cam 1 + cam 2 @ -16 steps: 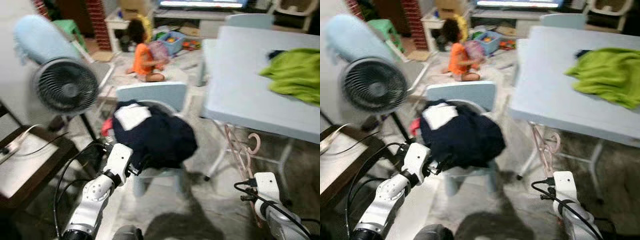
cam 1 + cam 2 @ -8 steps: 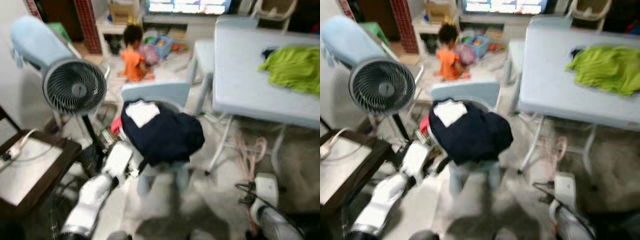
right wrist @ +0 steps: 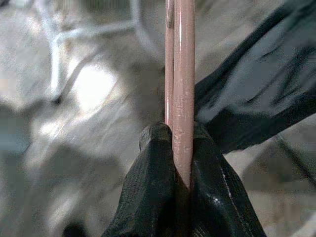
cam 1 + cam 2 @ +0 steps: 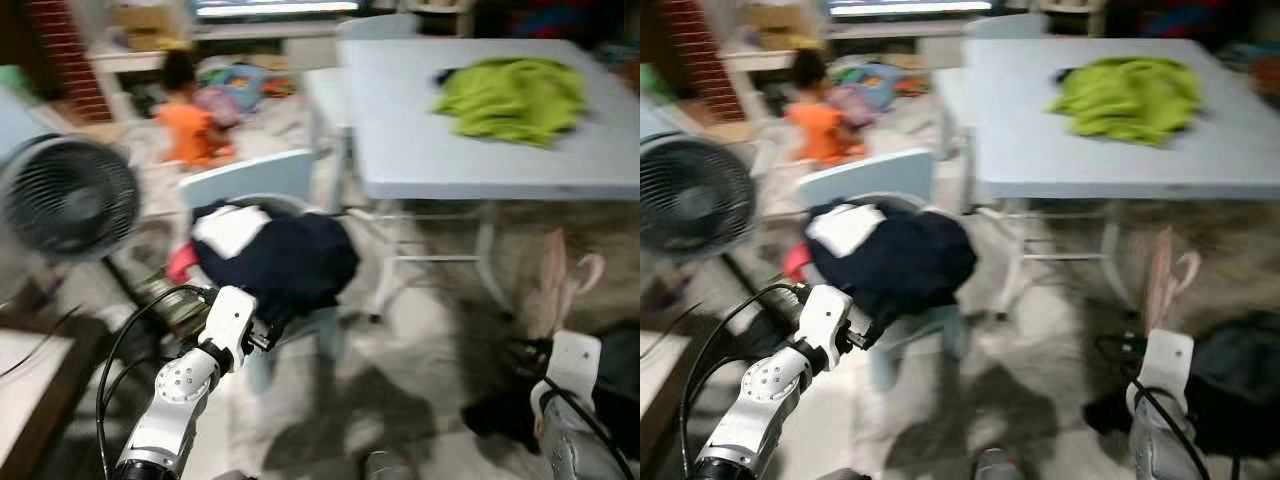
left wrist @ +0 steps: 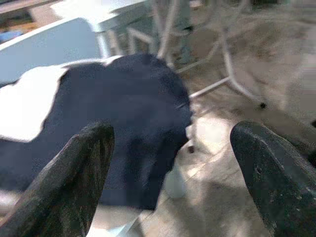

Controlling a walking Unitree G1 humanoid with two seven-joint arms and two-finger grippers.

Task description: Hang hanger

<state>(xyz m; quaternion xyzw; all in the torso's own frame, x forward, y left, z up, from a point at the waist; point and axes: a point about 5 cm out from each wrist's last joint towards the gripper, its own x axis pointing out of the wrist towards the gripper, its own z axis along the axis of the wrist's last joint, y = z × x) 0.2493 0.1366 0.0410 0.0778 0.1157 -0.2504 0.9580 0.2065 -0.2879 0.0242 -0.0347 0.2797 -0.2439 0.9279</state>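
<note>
A pink hanger (image 4: 553,283) stands upright at the lower right, its hook (image 4: 590,270) at the top. My right gripper (image 3: 173,143) is shut on the hanger's thin pink bars (image 3: 178,74), low beside the table's legs. My left gripper (image 5: 170,131) is open with nothing between its fingers. It hovers just in front of a dark navy garment (image 4: 275,255) heaped on a small pale blue chair (image 4: 245,180).
A pale blue table (image 4: 440,150) carries a green cloth (image 4: 510,95). A standing fan (image 4: 65,200) and a dark side table (image 4: 30,400) are at the left. A person in orange (image 4: 190,130) sits on the floor behind. Black fabric (image 4: 620,400) lies by my right arm.
The whole picture has shifted left and blurred, so the camera turned to the right. Both arms have moved; the right gripper still holds the hanger.
</note>
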